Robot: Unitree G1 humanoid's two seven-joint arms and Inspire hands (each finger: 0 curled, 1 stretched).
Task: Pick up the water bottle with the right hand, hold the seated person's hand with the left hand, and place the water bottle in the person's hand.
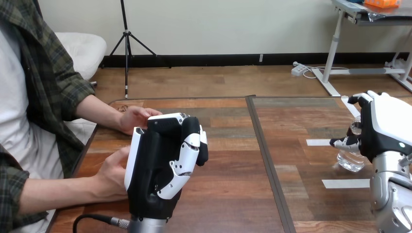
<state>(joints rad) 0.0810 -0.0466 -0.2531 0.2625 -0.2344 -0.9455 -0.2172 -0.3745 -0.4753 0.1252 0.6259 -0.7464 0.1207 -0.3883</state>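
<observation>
A clear water bottle [351, 159] stands on the table at the far right. My right hand [384, 127] is round its upper part, thumb and fingers spread and not yet closed on it, hiding much of it. My left hand [154, 167] is raised over the table's left part with its fingers curled and nothing seen inside them. The person's nearer hand [112, 171] lies against the left side of my left hand, partly hidden behind it. The person's farther hand [137, 118] is at my left hand's top.
Two white tape strips [346, 183] lie on the table near the bottle. A dark seam [266, 150] runs down the table's middle. The person's forearms reach in across the table's left edge.
</observation>
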